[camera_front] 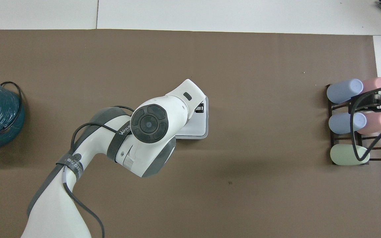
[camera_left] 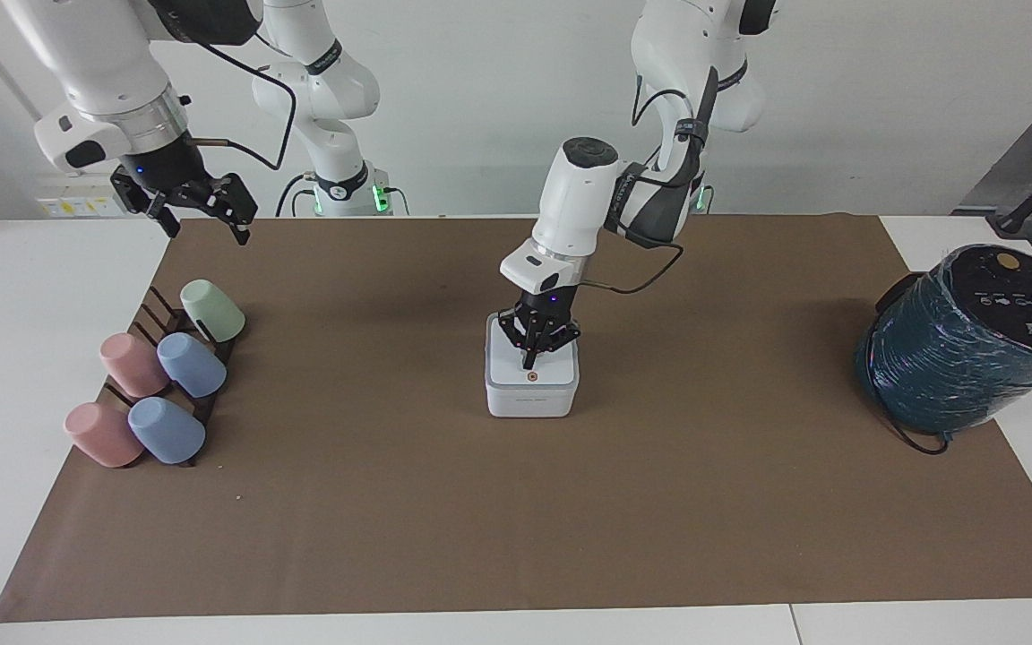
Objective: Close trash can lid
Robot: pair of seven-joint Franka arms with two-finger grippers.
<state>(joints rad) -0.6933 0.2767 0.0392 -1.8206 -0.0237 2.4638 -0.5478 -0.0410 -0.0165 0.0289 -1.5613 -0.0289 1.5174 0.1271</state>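
The white trash can (camera_left: 531,399) stands mid-table on the brown mat. Its lid (camera_left: 512,369) lies flat on top, with the orange-ringed dot (camera_left: 532,377) showing. My left gripper (camera_left: 529,361) points down at a slant over the lid, fingers shut to a point, with the tip just above the lid and a little nearer the robots than the dot. In the overhead view the left arm covers most of the can (camera_front: 198,127) and only a bit of the gripper (camera_front: 199,107) shows. My right gripper (camera_left: 204,215) waits open in the air over the mat's corner beside the cup rack.
A dark rack (camera_left: 150,309) holds several pastel cups (camera_left: 192,365) at the right arm's end. A large dark teal wrapped cylinder (camera_left: 973,345) with a black cable lies at the left arm's end. In the overhead view the right gripper (camera_front: 377,100) hangs over the rack.
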